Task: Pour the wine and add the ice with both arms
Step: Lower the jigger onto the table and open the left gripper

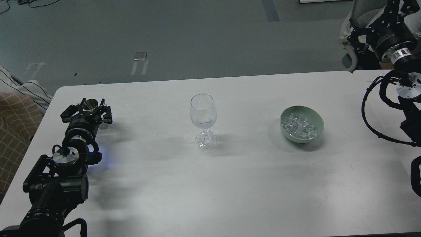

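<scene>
A clear stemmed glass (203,112) stands upright at the table's middle, with a shallow pool of clear wine (204,123) in its bowl. The ice (300,125) is heaped in a green bowl (316,115) to the right of the glass. My left gripper (90,106) is low at the table's far left; its fingers (103,102) stand apart on either side of a small metal measuring cup (89,104). My right gripper (370,24) is raised at the top right, off the table and away from the bowl. It is dark and partly cut off by the frame edge.
The white table (230,184) has its far edge just behind the cup. A second table (371,77) adjoins on the right. A white chair (348,49) stands behind my right gripper. Striped and checked fabric (16,108) lies beyond the left edge.
</scene>
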`<state>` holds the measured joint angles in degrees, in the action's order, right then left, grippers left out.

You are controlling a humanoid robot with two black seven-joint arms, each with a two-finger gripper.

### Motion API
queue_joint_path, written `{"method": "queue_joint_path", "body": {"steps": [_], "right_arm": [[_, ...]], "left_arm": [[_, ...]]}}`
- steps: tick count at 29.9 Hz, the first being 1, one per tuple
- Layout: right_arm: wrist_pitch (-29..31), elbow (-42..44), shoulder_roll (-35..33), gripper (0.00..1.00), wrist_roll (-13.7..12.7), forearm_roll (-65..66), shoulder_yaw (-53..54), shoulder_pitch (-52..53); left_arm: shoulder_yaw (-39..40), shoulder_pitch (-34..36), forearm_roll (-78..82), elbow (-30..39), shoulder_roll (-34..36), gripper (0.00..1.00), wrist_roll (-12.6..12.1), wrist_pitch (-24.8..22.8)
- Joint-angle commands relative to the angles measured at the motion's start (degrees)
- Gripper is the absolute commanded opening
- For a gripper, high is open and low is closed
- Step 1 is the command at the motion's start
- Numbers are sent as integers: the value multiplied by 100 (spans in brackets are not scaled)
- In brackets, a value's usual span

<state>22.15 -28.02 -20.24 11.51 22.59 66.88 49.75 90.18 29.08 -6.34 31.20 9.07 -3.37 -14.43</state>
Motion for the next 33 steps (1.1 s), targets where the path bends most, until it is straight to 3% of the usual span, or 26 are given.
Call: {"method": "queue_joint_path", "body": {"steps": [1, 3, 13, 17, 24, 27, 29, 33], "right_arm": [[0, -2, 2, 100, 0, 0, 0, 0], [0, -2, 11, 100, 0, 0, 9, 0], [0, -81, 11, 100, 0, 0, 0, -27], [9, -90, 11, 100, 0, -18, 0, -27], [18, -90, 20, 100, 27, -26, 27, -35], [18, -134, 20, 100, 27, -26, 18, -44], [26, -160, 20, 100, 27, -26, 35, -71], [27, -222, -42, 100, 27, 0, 27, -27]], "left_arm": [[0, 1, 1, 0, 7, 78, -41, 10], [9, 27, 1, 18, -1, 83, -111, 10], [96, 221, -17, 149, 60, 83, -164, 406], [105, 159, -78, 553, 183, 83, -216, 449], [88, 115, -228, 1502, 429, 83, -419, 1196], [-26, 229, -149, 1547, 499, 86, -349, 1118], [-123, 326, -105, 1556, 605, 98, -348, 1004], [-466, 440, -52, 1845, 745, 98, -410, 801]]}}
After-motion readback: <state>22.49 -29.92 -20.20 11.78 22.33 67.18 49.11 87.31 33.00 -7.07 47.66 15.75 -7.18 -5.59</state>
